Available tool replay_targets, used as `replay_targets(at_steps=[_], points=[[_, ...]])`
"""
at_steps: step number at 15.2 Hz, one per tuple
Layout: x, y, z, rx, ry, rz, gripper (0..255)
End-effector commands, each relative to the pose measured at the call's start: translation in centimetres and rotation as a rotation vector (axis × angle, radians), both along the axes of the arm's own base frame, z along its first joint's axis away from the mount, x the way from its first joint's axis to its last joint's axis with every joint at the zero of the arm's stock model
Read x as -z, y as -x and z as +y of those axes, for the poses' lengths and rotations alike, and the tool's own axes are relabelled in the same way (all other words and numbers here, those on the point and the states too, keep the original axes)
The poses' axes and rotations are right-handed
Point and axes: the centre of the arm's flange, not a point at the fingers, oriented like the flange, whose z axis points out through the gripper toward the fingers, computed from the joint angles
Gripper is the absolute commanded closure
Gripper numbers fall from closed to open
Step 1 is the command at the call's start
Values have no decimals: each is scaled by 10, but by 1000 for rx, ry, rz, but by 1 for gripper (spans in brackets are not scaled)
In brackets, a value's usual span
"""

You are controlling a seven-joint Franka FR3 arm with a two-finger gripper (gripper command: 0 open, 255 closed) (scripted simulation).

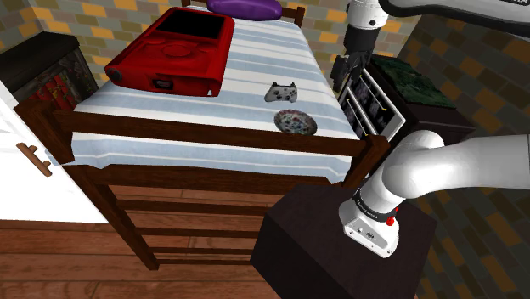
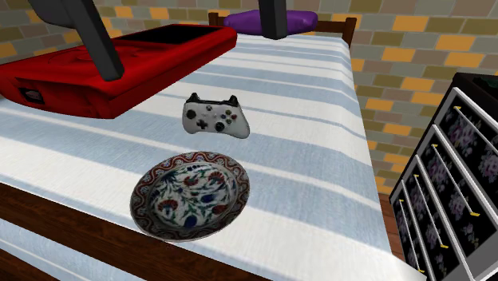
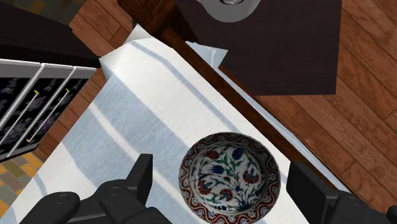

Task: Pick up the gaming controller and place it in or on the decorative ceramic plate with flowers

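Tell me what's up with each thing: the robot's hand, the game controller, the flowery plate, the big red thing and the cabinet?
gripper, open, holding nothing, up in the air.
gaming controller, lying flat on the striped bed, not held.
plate, right way up on the bed, nothing in it.
red game console, lying flat on the bed.
cabinet, doors look shut.

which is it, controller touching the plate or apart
Apart. The second exterior view shows a strip of striped bedcover between the controller and the rim of the plate.
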Motion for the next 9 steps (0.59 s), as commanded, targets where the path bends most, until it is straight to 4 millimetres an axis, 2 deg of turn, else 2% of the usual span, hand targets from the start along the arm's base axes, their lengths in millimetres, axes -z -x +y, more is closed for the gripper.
replay_targets(at_steps=[1,9], points=[[0,0,0,0,0,0,0],[46,-71,-59,-299,-61,-9,0]])
